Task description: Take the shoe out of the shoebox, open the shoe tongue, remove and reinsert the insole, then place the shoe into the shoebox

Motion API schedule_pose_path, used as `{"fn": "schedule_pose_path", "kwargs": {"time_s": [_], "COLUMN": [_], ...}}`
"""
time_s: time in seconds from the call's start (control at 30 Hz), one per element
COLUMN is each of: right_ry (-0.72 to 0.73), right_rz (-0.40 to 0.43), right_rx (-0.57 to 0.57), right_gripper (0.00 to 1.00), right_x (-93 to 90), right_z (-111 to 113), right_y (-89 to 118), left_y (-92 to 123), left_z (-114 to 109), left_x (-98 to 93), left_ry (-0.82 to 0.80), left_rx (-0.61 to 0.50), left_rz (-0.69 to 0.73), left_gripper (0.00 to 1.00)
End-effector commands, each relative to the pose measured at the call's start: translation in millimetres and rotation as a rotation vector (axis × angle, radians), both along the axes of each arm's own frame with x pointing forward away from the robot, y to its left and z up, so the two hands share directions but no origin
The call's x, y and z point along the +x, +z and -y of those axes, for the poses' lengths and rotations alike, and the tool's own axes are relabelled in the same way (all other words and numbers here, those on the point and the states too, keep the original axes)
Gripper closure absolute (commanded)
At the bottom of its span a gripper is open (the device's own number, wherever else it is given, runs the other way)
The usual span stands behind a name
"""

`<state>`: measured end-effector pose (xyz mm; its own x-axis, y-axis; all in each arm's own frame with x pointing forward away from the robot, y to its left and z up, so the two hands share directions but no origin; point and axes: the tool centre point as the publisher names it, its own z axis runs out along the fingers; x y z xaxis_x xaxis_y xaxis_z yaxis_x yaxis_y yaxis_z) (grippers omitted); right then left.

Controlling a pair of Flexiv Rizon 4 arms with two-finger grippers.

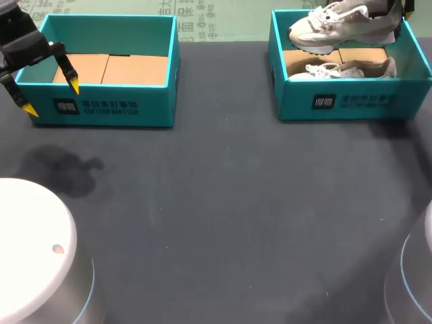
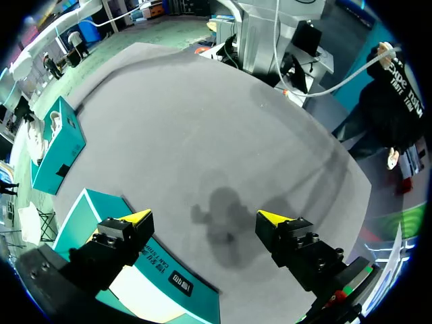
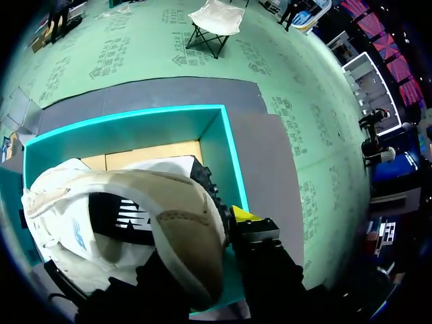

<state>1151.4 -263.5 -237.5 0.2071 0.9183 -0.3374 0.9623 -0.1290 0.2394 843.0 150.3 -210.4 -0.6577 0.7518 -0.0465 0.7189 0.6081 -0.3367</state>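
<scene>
A white and beige shoe (image 1: 341,27) hangs over the right teal shoebox (image 1: 351,102) at the table's back right. My right gripper (image 1: 398,13) is shut on its heel end. In the right wrist view the shoe (image 3: 128,216) fills the space between the fingers of that gripper (image 3: 202,233); one yellow fingertip (image 3: 243,214) shows against the heel and the other is hidden. The shoebox's rim (image 3: 223,148) lies below. A second white shoe (image 1: 341,69) lies inside this box. My left gripper (image 1: 52,98) stands open at the front left corner of the left teal shoebox (image 1: 108,101), holding nothing.
The left shoebox (image 2: 162,277) holds only its brown cardboard floor and sits under my left gripper (image 2: 206,217). White robot bases stand at the front left (image 1: 34,250) and front right (image 1: 415,270). Dark grey table (image 1: 236,202) spreads between the boxes and the bases.
</scene>
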Motion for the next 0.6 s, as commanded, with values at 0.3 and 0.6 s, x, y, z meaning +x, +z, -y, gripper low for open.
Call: {"fn": "schedule_pose_path", "kwargs": {"time_s": [0.3, 0.6], "right_ry": [-0.027, -0.054], "right_rz": [-0.034, -0.055], "right_rx": [0.006, 0.038], "right_gripper": [1.00, 1.00], "right_x": [13.1, 16.0], "right_z": [-2.5, 3.8], "right_y": [-22.0, -45.4], "left_y": [0.0, 0.0], "left_z": [-0.1, -0.1], "left_x": [0.4, 0.4], "left_ry": [-0.001, -0.001], "left_rx": [0.002, 0.002], "left_rz": [0.000, 0.000], "left_gripper": [0.00, 0.00]}}
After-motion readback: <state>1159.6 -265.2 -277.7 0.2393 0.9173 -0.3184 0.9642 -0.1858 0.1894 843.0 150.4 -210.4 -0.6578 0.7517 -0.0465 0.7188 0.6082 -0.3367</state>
